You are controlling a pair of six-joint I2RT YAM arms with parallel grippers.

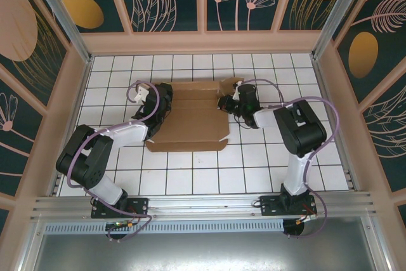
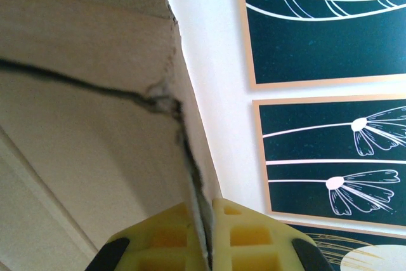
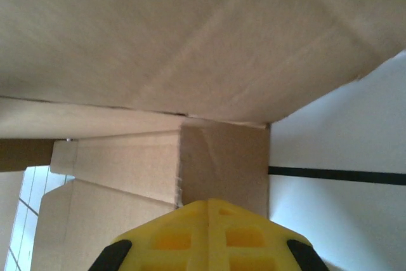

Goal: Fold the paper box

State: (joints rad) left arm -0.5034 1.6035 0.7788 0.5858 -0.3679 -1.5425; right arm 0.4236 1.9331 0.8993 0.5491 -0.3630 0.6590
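Top external shows paper box (image 1: 190, 122), creased brown cardboard.

From overhead I see the paper box (image 1: 190, 122) lying opened out near the middle of the white gridded surface (image 1: 254, 169). Its brown base panel lies flat and its far flaps are partly raised. My left hand (image 1: 158, 103) is clamped on the box's left edge. My right hand (image 1: 226, 103) is closed too, up against the raised flap at the far right corner. Purple cables (image 1: 135, 88) loop over both wrists.
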